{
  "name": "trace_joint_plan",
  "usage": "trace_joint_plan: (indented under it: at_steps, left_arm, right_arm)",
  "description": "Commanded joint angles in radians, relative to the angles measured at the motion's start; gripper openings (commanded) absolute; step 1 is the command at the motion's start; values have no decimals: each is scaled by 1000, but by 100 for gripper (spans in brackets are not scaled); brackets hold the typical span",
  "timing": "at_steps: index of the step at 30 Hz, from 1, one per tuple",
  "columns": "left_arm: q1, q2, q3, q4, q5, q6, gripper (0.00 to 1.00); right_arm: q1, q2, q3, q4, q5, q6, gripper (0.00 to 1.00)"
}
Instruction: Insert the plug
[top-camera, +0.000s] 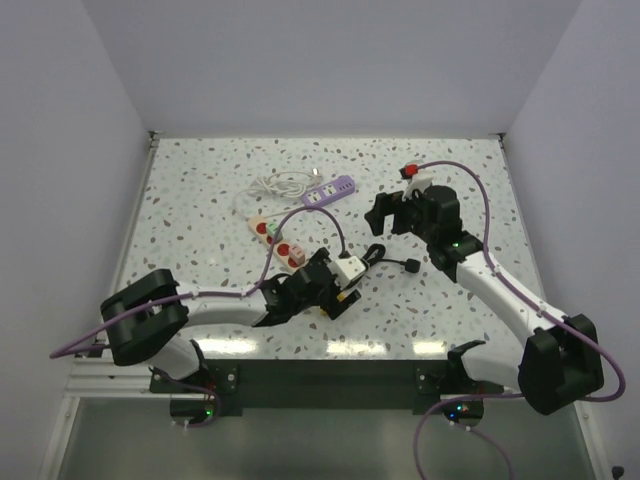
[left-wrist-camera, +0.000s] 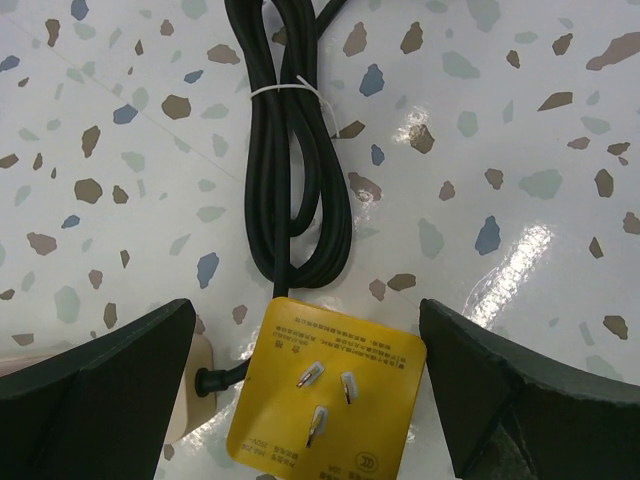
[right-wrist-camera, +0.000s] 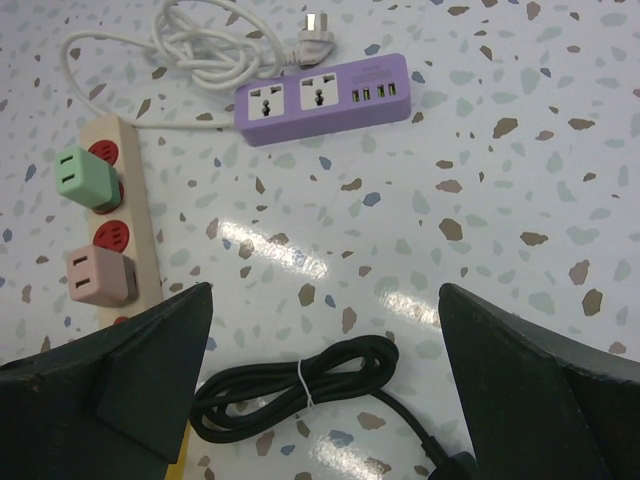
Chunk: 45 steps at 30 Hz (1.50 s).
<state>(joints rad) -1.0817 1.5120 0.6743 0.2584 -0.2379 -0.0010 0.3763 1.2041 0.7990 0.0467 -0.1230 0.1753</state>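
Note:
The plug (left-wrist-camera: 325, 390) lies on the table with its yellow face and three metal prongs turned up. My left gripper (left-wrist-camera: 310, 400) hovers over it, open, with one dark finger (left-wrist-camera: 100, 400) on each side and not touching it. The beige power strip's black cord (left-wrist-camera: 295, 150) is coiled and tied just beyond. From above, the plug (top-camera: 345, 298) sits at the left gripper (top-camera: 335, 290) tips. My right gripper (right-wrist-camera: 325, 385) is open and empty above the cord coil (right-wrist-camera: 300, 395). A beige power strip (right-wrist-camera: 130, 220) with red sockets lies to its left.
A green adapter (right-wrist-camera: 85, 178) and a pink adapter (right-wrist-camera: 97, 275) sit in the beige strip. A purple power strip (right-wrist-camera: 325, 98) with a white cable (right-wrist-camera: 190, 55) lies at the back. A white camera mount is fixed on the left gripper. White walls enclose the table.

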Motion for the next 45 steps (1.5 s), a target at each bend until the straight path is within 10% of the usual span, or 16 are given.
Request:
trace_joint_plan:
  at_steps: [1, 8, 15, 23, 45]
  left_arm:
    - [35, 30, 8, -38, -15, -24, 100]
    - [37, 60, 22, -62, 5, -43, 94]
    - [42, 68, 47, -68, 37, -45, 28]
    - [71, 7, 102, -24, 106, -39, 9]
    - [476, -49, 432, 96, 495, -484, 16]
  right_arm:
    - [-5, -24, -1, 24, -3, -2, 99]
    - [-5, -20, -1, 25, -4, 0, 99]
    - [-4, -26, 8, 19, -1, -3, 99]
    - [-5, -96, 9, 2, 16, -14, 99]
    - [10, -350, -244, 417, -196, -37, 99]
